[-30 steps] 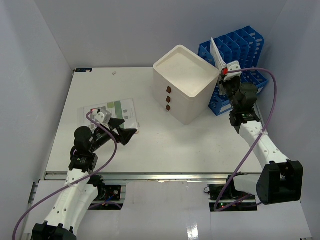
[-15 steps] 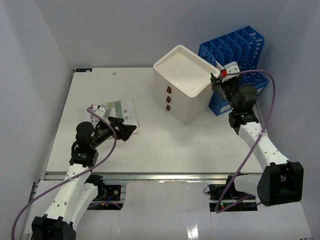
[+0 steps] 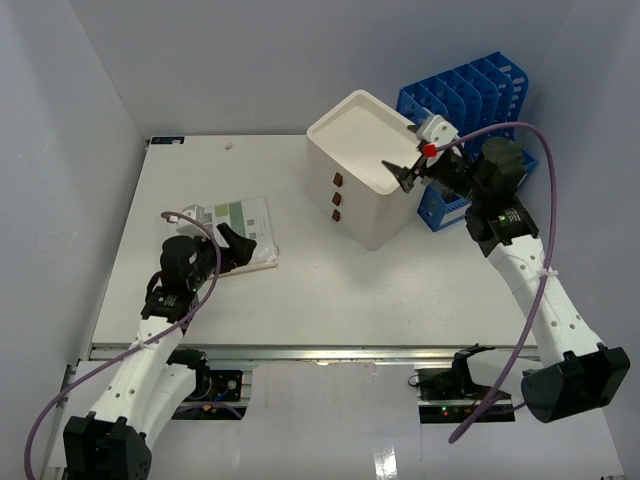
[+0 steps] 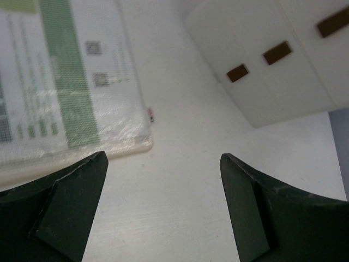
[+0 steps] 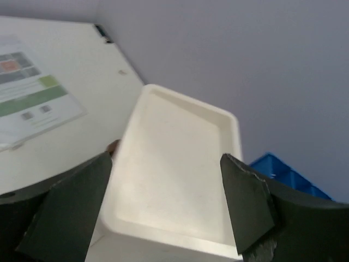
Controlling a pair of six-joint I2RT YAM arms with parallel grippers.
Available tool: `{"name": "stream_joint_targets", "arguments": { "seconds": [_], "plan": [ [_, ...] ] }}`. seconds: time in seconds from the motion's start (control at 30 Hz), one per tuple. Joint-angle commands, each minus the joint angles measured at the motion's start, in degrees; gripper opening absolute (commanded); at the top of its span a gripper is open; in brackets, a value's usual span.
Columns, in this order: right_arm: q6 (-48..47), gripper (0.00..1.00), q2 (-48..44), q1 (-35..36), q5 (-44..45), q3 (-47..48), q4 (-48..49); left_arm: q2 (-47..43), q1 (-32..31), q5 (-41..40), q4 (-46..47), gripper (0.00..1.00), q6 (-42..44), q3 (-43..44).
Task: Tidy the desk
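The desk point(image 3: 300, 290) is a wide white tabletop. A plastic-wrapped booklet with green print point(image 3: 240, 218) lies flat on its left half. My left gripper point(image 3: 243, 243) hangs open low over the desk point(image 4: 180, 196) at the booklet's point(image 4: 65, 82) near right corner, with nothing between its fingers. A white three-drawer box point(image 3: 365, 165) stands at the back centre. My right gripper point(image 3: 400, 175) stands open above the box's recessed top point(image 5: 174, 180) and holds nothing.
A blue slotted file rack point(image 3: 480, 100) stands right behind the box, against the right wall, and its corner point(image 5: 289, 174) shows in the right wrist view. The box's drawer fronts point(image 4: 272, 54) face the left gripper. Grey walls close in the desk on three sides.
The right gripper opened at the blue rack, then swung left over the white box. The left gripper dropped lower and closer to the booklet's corner, its jaws narrowing slightly.
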Motion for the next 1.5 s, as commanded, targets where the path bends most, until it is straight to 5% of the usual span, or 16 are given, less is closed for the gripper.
{"name": "stream_joint_targets", "arguments": {
  "seconds": [0.0,0.1,0.23,0.4,0.9,1.3,1.47],
  "plan": [
    [-12.17,0.88,0.71,15.16,-10.81,4.69,-27.78,5.53,1.13,-18.7,-14.0,0.78,-16.23,4.4],
    [-12.73,0.92,-0.39,17.22,-12.04,-0.69,-27.9,10.69,2.42,-23.95,-22.64,0.53,-26.78,7.64],
    [-13.15,0.93,-0.37,17.69,-10.18,-7.81,-26.38,19.76,8.02,-20.38,-31.51,0.64,-40.48,10.25],
    [-11.51,0.94,-0.17,17.86,-13.15,-13.38,-23.38,21.67,8.65,-18.38,-26.74,0.71,-49.89,5.36],
    [-11.27,0.95,-1.75,17.78,-14.52,-18.71,-21.24,41.13,11.69,-21.82,-19.04,0.62,-50.92,10.22],
    [-12.17,0.95,-1.12,17.87,-14.25,-18.69,-23.15,40.36,15.22,-16.2,-6.89,0.09,-46.71,2.76],
    [-18.74,0.95,2.59,21.03,-12.02,-15.62,-30.35,35.28,17.14,-9.62,-0.76,0.0,-37.91,1.11]
  ]
}}
